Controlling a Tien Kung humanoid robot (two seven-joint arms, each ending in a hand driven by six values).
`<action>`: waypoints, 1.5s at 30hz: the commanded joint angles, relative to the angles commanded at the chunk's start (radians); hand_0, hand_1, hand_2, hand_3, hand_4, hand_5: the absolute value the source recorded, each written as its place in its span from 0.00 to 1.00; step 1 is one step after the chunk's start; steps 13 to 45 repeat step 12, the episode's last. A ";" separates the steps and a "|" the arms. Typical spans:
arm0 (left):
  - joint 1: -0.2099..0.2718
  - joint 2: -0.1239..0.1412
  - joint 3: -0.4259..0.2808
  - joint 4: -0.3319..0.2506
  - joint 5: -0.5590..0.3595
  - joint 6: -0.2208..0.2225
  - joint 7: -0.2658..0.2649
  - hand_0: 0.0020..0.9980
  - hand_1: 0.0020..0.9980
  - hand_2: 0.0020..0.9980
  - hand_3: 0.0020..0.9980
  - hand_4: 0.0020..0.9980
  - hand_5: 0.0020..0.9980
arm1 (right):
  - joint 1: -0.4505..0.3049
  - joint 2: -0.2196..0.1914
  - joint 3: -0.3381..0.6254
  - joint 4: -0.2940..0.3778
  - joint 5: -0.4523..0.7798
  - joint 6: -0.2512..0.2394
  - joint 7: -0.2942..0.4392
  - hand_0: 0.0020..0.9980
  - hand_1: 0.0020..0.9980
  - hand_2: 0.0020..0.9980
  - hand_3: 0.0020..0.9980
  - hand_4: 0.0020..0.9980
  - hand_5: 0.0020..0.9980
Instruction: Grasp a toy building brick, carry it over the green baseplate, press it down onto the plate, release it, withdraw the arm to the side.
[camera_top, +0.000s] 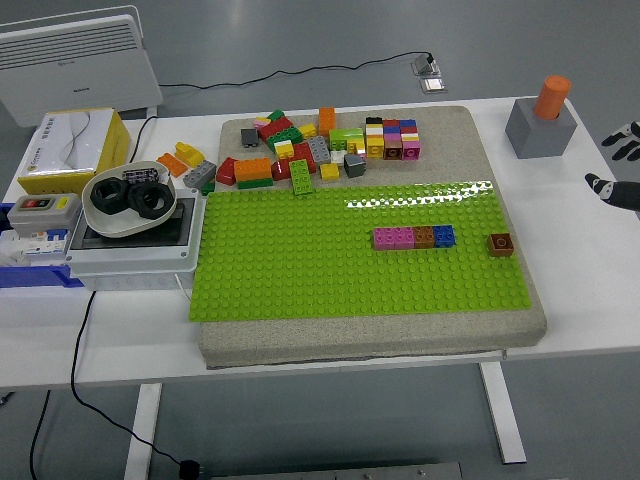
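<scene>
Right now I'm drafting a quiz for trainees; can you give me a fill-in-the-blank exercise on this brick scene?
1. The lone brick pressed on the green baseplate, right of the row, is ____.
2. The row's rightmost brick is ____.
3. The orange cylinder stands on a ____ block.
4. The right hand sits at the picture's ____ edge.

Missing words: brown; blue; grey; right

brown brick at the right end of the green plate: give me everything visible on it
The brown brick is a small, square, dark brown piece that looks like glossy plastic, with its hollow underside facing up and a round tube inside. It sits upside down on the green baseplate near its right edge, apart from the row of pink, brown and blue bricks to its left. Nothing touches it; the right hand is off at the picture's edge.
</scene>
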 joint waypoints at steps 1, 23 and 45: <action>0.001 -0.002 -0.001 0.001 0.006 -0.002 0.003 0.76 0.71 0.61 0.43 0.65 0.30 | -0.001 0.004 -0.004 -0.004 0.005 -0.006 0.003 0.56 0.27 0.32 0.58 0.81 0.22; 0.006 -0.020 -0.029 0.005 0.038 -0.005 0.009 0.76 0.71 0.62 0.45 0.65 0.30 | 0.010 0.014 -0.041 -0.052 0.093 0.068 0.080 0.48 0.22 0.24 0.53 1.00 0.32; 0.006 -0.020 -0.029 0.005 0.038 -0.005 0.009 0.76 0.71 0.62 0.45 0.65 0.30 | 0.010 0.014 -0.041 -0.052 0.093 0.068 0.080 0.48 0.22 0.24 0.53 1.00 0.32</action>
